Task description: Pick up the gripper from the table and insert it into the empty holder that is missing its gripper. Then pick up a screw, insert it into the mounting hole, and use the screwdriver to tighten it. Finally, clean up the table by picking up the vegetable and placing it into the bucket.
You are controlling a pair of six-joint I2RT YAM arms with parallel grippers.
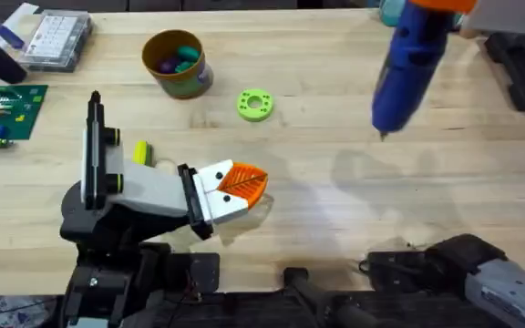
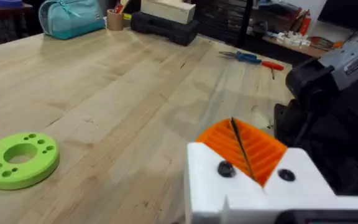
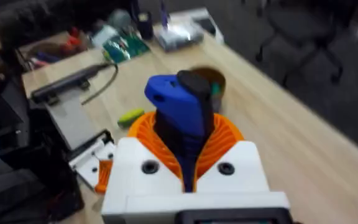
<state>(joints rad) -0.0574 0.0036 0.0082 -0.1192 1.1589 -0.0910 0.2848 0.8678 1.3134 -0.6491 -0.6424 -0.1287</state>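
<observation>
The screwdriver hangs high near the camera, clamped in the right gripper, well right of the holder. The left gripper is closed, empty. To my eye, the tip should descend onto bare table.

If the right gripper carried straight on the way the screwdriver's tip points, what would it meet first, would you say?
Probably bare table. The right gripper holds the screwdriver tip-down over open wood, right of the green ring. Nothing seems to lie under the tip, though its height above the table is unclear.
</observation>
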